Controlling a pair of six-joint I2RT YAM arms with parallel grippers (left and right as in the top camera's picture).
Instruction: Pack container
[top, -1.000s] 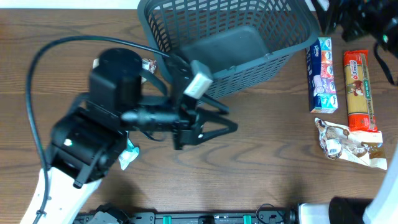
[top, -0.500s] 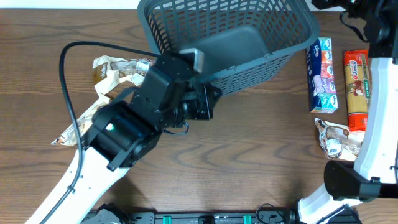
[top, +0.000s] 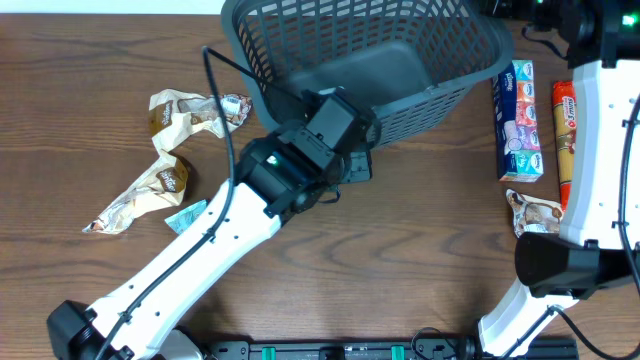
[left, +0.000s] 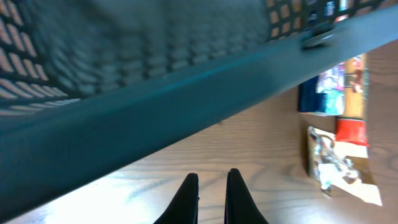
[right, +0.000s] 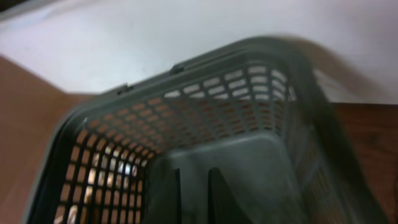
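Packing looks unstarted: the basket (top: 262, 50) is empty, snack packets (top: 519, 120) lie on the tabletop (top: 420, 250), and the left claw (left: 211, 182) and right claw (right: 194, 180) are clenched on nothing.

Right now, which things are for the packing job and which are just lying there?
For the job: grey basket; blue packet, red packet, silver packet, tan wrappers, teal sachet, likely to pack.
Just there: wooden table, black rail at its edge.

Print on the snack packets (top: 518, 120) seems too small to read
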